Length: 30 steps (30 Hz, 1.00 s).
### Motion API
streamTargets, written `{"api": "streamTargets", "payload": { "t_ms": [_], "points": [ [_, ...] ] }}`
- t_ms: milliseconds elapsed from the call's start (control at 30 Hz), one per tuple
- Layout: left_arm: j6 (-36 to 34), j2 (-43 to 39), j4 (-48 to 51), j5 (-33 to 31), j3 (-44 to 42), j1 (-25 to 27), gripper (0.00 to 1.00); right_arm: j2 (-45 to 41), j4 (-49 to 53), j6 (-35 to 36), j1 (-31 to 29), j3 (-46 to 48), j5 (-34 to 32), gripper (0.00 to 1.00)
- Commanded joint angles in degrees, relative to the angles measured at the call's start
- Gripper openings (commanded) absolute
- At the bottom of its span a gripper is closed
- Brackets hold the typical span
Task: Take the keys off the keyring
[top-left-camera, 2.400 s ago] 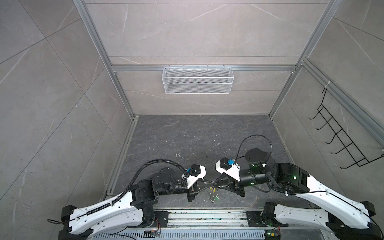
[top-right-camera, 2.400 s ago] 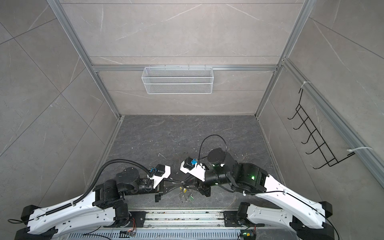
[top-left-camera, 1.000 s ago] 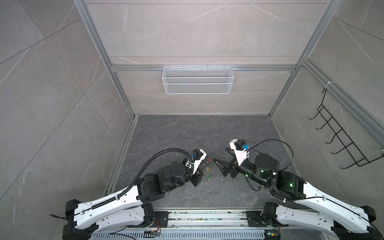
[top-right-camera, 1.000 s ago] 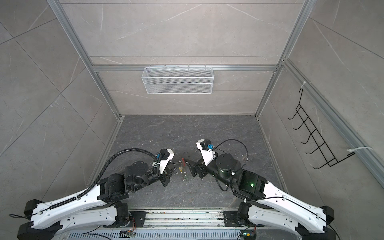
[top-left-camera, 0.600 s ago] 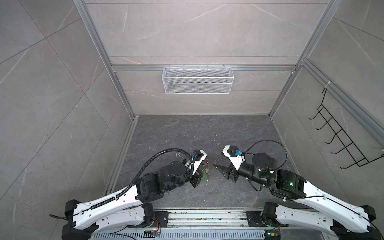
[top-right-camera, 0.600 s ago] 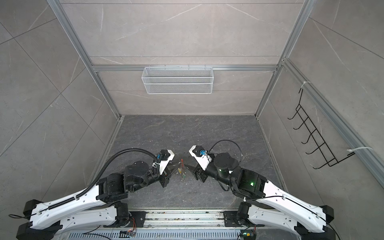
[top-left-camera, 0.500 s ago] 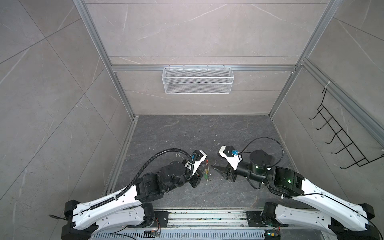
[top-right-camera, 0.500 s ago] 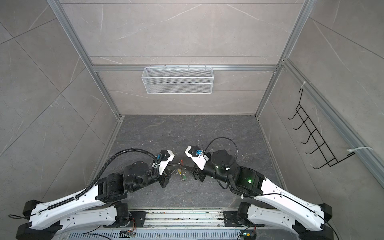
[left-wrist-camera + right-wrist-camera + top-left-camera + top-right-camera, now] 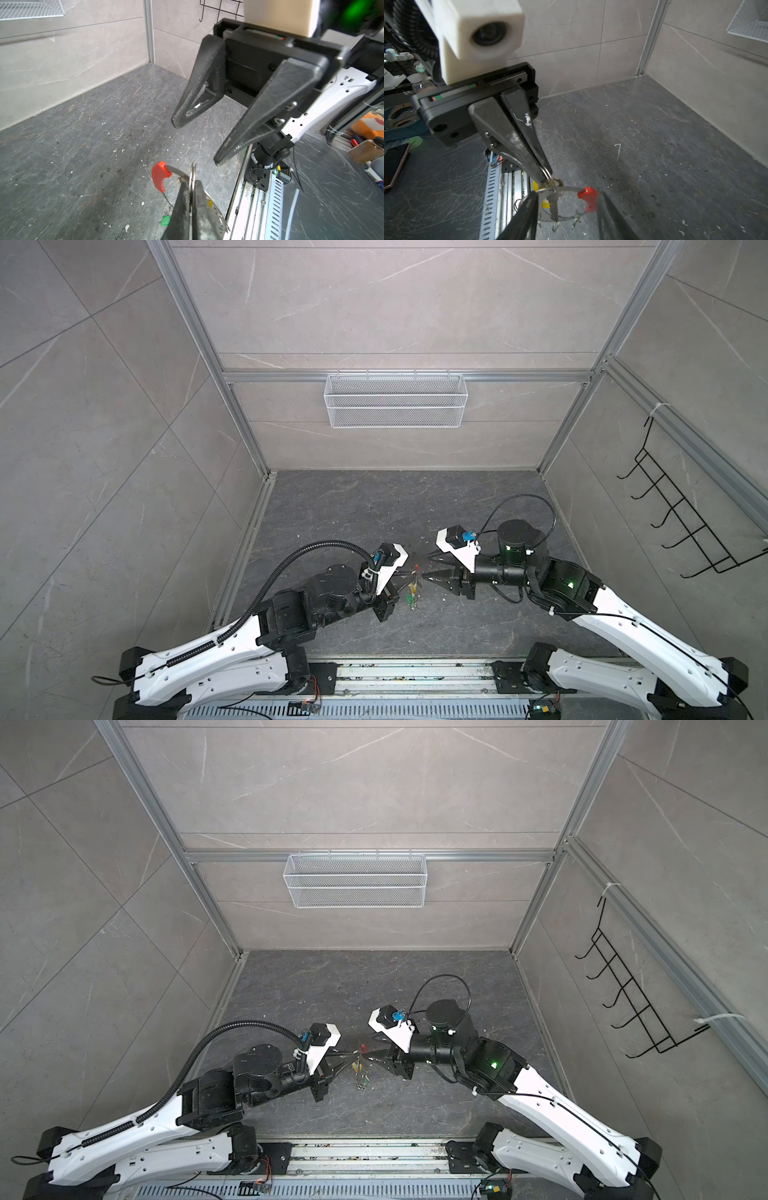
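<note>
The tabletop (image 9: 83,145) looks like dark grey stone, matt, veined, scratched and flecked with white; the walls (image 9: 395,315) are pale stone-look tiles, smooth with a soft sheen; the frame rail (image 9: 291,376) is brushed silvery metal; the basket (image 9: 395,406) is fine white-coated wire mesh; the keyring (image 9: 159,178) is thin bare metal wire with a glossy red plastic sleeve; the keys (image 9: 554,207) are bright metal with smooth plastic tags; the split ring (image 9: 193,174) is polished steel; the left gripper (image 9: 547,175) has matt black plastic jaws, scuffed pale; the right gripper (image 9: 198,142) has black jaws with a fine woven grain; the camera housing (image 9: 477,37) is matt cream plastic; the arm covers (image 9: 208,659) are glossy white plastic.
</note>
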<state>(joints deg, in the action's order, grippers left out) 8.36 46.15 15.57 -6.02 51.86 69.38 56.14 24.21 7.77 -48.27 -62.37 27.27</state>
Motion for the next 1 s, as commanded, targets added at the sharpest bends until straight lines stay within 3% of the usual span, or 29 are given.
{"api": "streamTargets", "payload": {
  "t_ms": [0,333,667,967],
  "points": [
    [-0.6,-1.2,-1.4,1.8,0.5,0.0,0.0,2.0,0.4,-0.1,1.0,-1.2,7.5,0.44],
    [-0.7,-1.2,-1.4,2.0,0.1,0.0,0.0,4.3,-1.1,-0.7,1.3,-1.7,10.3,0.33],
    [-0.5,-1.6,-1.6,2.7,-0.2,0.0,0.0,2.2,-2.1,-1.6,1.4,-0.8,11.0,0.31],
    [-0.4,-1.9,-2.0,3.6,-0.4,0.0,0.0,3.5,-1.6,-1.5,1.3,-1.6,13.6,0.24]
  ]
}}
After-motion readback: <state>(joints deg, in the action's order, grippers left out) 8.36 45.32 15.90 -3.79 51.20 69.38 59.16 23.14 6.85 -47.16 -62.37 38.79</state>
